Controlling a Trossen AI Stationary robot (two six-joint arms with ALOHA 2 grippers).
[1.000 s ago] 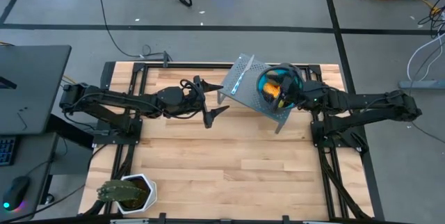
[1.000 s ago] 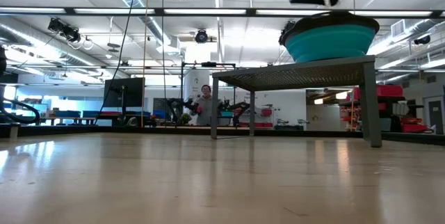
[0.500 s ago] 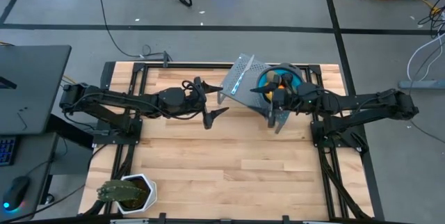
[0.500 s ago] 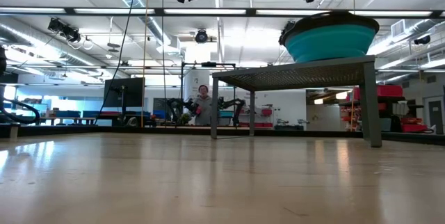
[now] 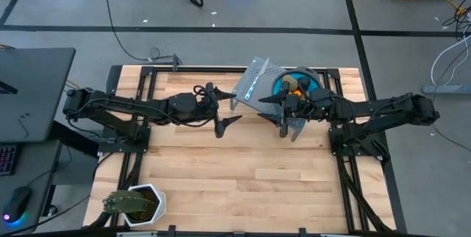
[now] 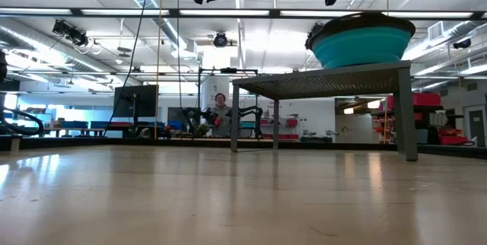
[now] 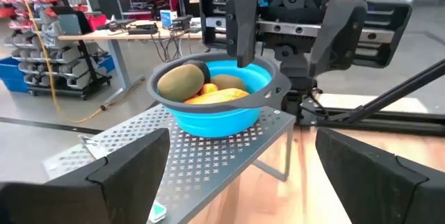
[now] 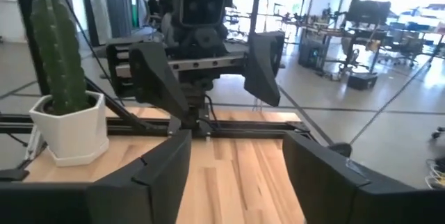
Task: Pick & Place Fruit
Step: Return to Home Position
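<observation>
- Fruit (image 7: pixel 197 86) lies heaped in the blue strainer bowl (image 7: pixel 229 116): an olive-brown oval on top, a dark round piece behind it, and yellow and orange pieces beside them.
- The bowl stands on a perforated metal shelf (image 7: pixel 182 156) at the bench's (image 5: pixel 243 185) far edge, toward the right arm's side.
- No fruit shows on the bare bench boards, so the placing looks finished.
- The right claw (image 5: pixel 271 115) hangs over the shelf just beside the bowl, spread wide and holding nothing.
- The left claw (image 5: pixel 232 106) hovers near the shelf's other end, also spread wide and empty.
- A cactus in a white pot (image 5: pixel 134 204) sits at the bench's near corner on the left arm's side.
- What probably remains is for both arms to draw back to rest.
</observation>
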